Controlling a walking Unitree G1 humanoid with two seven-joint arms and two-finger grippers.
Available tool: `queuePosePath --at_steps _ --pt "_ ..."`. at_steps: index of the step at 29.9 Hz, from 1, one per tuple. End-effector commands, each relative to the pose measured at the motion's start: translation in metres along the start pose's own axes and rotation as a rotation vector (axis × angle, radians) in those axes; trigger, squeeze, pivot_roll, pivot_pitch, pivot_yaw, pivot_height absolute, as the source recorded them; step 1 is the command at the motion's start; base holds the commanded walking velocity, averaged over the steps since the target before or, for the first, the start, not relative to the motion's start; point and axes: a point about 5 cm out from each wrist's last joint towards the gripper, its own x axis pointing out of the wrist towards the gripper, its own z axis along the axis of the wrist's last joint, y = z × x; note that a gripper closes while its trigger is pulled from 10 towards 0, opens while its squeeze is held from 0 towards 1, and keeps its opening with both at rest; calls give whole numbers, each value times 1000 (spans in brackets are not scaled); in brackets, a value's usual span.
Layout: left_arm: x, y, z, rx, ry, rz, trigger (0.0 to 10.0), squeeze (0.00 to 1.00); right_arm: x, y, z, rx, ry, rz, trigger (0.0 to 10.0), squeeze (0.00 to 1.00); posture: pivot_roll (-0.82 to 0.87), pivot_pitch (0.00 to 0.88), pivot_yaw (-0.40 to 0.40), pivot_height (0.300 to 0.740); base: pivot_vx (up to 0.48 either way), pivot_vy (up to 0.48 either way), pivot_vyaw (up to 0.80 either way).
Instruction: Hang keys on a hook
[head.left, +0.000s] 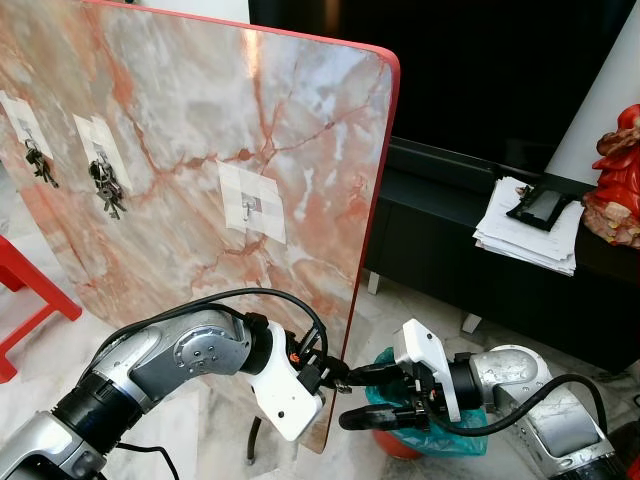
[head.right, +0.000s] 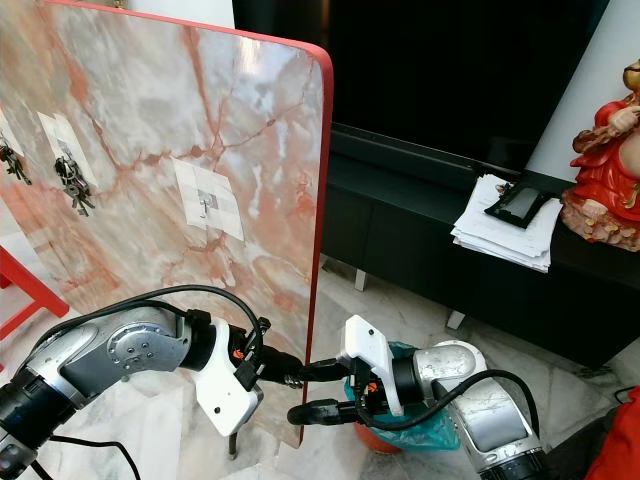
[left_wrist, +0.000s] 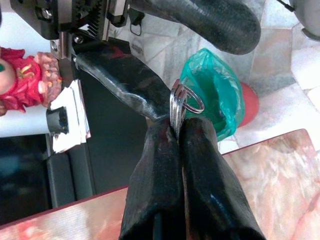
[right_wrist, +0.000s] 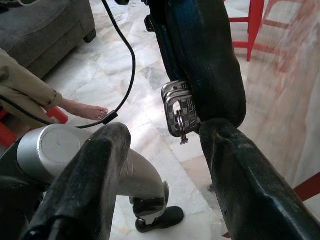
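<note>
Centrally, low in the head views, the left gripper (head.left: 340, 375) and right gripper (head.left: 362, 396) meet tip to tip beside the lower corner of an upright marble board (head.left: 180, 150) with a red rim. Left fingers (left_wrist: 200, 165): clenched on the keys (left_wrist: 179, 102), the flat metal bows and ring standing out past the fingertips. Right fingers (right_wrist: 235, 165): released and spread, one finger touching the left gripper's tip just above the keys, the other finger well apart from it. Keys: held in the air between the two grippers, near the board's edge and above a green bag (head.left: 455, 425) over a red pot on the floor.

Board face: three white adhesive pads. The two pads toward the robot's left each carry a key bunch (head.left: 108, 190); the third pad bears a bare hook (head.left: 246, 208), well above the grippers.

Right of the board: a dark cabinet (head.left: 450, 230) carrying a stack of papers (head.left: 525, 225) with a black object on top, and a red figurine (head.left: 618, 180). A red stool (head.left: 25, 300) stands at the far left. In the right wrist view, a person's bare foot (right_wrist: 87, 110) rests on the marble floor beside a grey sofa.
</note>
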Motion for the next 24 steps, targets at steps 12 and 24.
queuePosePath --at_steps 12,24 --pt "-1 19 7 77 -36 84 10000 0 1 -2 6 2 -20 -14 10000 0 16 1 -54 740 0 0 0" --pt "0 19 7 76 -36 83 10000 0 -2 -4 7 17 -32 -33 0 0 14 3 -53 740 0 0 0"
